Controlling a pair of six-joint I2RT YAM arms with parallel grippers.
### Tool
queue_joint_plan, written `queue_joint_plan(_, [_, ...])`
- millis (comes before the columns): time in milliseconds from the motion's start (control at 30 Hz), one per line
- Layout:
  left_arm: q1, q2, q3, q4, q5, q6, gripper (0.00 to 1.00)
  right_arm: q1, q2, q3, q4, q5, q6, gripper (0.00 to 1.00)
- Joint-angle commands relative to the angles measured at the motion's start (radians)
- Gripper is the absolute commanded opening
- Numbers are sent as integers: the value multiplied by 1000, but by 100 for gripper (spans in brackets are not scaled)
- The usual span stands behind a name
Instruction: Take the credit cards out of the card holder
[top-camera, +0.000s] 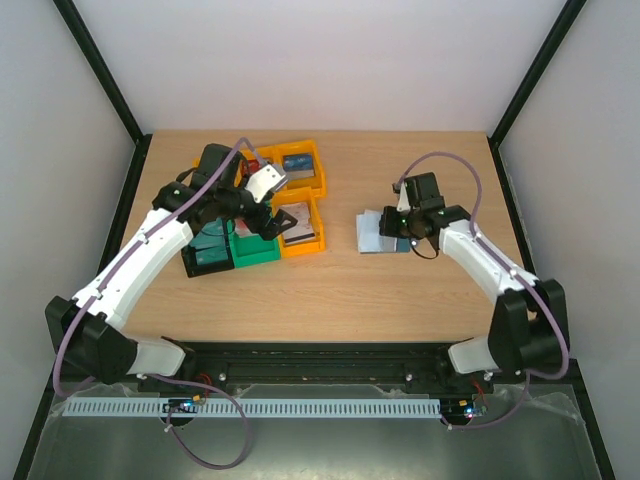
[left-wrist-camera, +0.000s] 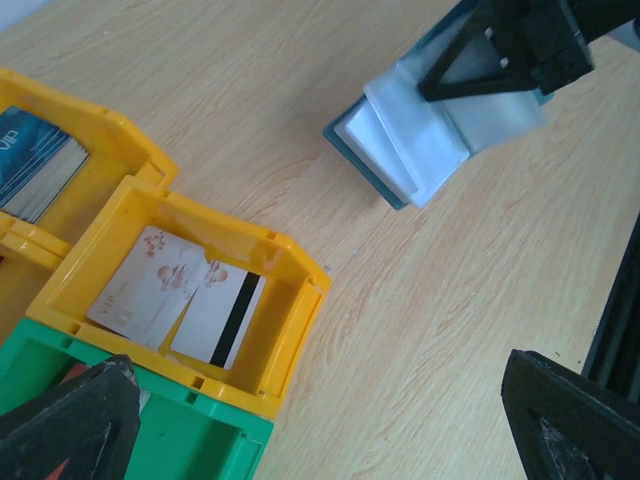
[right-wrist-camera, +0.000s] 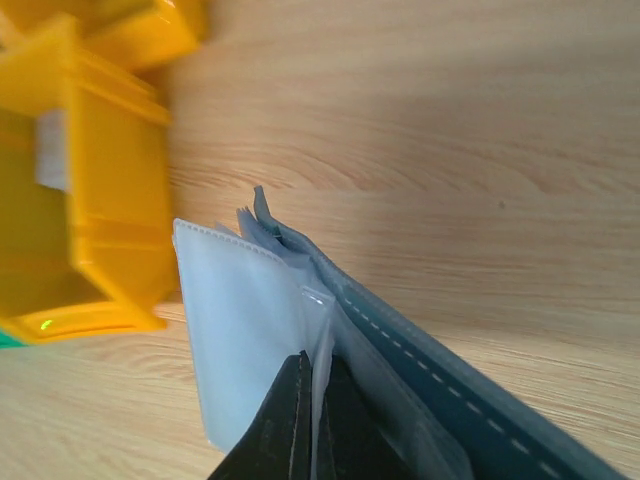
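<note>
At three o'clock from the orange bins (top-camera: 321, 228), the card holder (top-camera: 378, 233) hangs open above the table (top-camera: 330, 290), the right gripper (top-camera: 407, 228) pinched shut on one pale sleeve (right-wrist-camera: 250, 340). The left gripper (left-wrist-camera: 320, 410) hangs wide open and empty over the bins, where several credit cards (left-wrist-camera: 150, 285) lie. A pull could drag the light holder along or slip off the slick sleeve. Whether cards remain inside is hidden.

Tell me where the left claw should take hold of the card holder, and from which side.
Probably the free edge of the card holder nearest the yellow bin, coming from that side and low. It hangs open with its pale sleeves fanned apart there, and the right claw is shut on a sleeve at the other end.
</note>
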Motion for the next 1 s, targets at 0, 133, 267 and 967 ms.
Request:
queue_joint_plan(0, [11, -27, -21, 38, -46, 9, 99, -40, 97, -18, -28, -14, -37, 2])
queue_joint_plan(133, [18, -33, -30, 43, -62, 11, 99, -79, 114, -10, -2, 132, 19, 85])
queue_joint_plan(267, [30, -37, -34, 50, -68, 4, 99, -82, 48, 10, 24, 486, 81, 99])
queue_joint_plan(967, [535, -111, -685, 1102, -456, -317, 99, -108, -382, -652, 1216, 791, -158, 99])
